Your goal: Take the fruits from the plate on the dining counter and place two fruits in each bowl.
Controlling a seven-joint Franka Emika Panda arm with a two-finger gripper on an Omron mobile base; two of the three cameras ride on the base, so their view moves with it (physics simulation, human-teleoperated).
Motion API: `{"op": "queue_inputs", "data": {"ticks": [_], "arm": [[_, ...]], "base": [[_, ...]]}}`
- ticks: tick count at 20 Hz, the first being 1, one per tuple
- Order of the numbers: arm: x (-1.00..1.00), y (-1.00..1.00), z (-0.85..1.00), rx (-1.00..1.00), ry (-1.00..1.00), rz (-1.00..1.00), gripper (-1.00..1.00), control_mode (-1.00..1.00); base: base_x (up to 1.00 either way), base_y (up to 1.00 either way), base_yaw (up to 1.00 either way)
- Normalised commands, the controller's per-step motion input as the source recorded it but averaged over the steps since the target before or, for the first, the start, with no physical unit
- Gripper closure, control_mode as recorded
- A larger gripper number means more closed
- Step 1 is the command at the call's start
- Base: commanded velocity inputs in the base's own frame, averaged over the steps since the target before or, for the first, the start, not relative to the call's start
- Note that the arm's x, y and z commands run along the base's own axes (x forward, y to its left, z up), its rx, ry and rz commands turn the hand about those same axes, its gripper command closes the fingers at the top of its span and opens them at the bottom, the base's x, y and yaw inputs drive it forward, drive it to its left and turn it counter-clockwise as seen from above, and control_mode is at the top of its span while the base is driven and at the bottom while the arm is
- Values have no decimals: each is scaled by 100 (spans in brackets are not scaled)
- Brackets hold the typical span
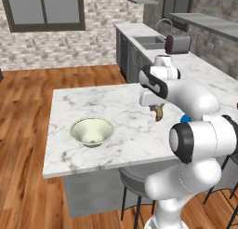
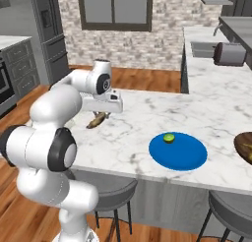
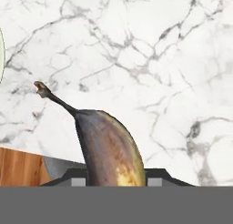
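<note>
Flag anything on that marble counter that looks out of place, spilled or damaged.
Nothing spilled or broken. The banana held in the gripper is mostly brown, overripe-looking. The lime sits alone on the blue plate; the bowl stands upright.

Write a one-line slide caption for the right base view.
Gripper shut on a banana above the marble dining counter, while a lime waits on the blue plate.
</note>
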Motion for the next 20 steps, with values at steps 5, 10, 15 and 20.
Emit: {"op": "queue_inputs", "data": {"ticks": [5,10,15,20], "arm": [[68,32,0,-1,0,0,100,-100],[32,100,-2,-12,9,1,100,-100],[7,100,-8,-7,15,7,100,-100],[-3,98,-37,-1,12,11,100,-100]], "base": [[0,0,0],[0,0,0],[0,0,0],[0,0,0]]}}
